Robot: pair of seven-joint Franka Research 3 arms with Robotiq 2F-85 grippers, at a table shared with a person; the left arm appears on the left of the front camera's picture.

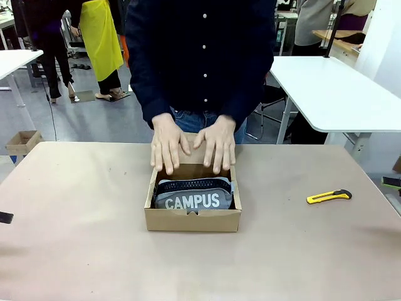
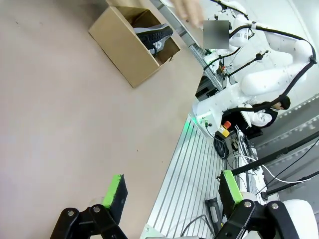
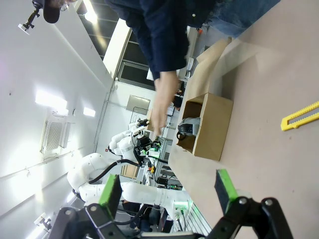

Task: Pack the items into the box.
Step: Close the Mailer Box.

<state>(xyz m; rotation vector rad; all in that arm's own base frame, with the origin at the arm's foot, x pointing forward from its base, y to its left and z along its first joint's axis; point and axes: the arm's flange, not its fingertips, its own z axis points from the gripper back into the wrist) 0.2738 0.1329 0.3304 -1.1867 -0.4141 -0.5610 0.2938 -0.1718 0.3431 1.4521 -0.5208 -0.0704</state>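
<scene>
The brown cardboard box (image 1: 193, 221) sits open at the table's middle, near the person. Inside lies a grey pouch (image 1: 193, 200) with white "CAMPUS" lettering and a black zipper. Both of the person's hands (image 1: 169, 145) hover above the open box. In the left wrist view my left gripper (image 2: 173, 191) is open and empty over the table's edge, far from the box (image 2: 124, 47) and pouch (image 2: 155, 36). My right gripper (image 3: 168, 189) is also open and empty, well back from the box (image 3: 213, 127) and pouch (image 3: 189, 127).
A yellow utility knife (image 1: 329, 196) lies on the table to the right of the box, also seen as the knife (image 3: 300, 115) in the right wrist view. Brown paper covers the table (image 1: 94, 251). White tables and other people stand behind the person.
</scene>
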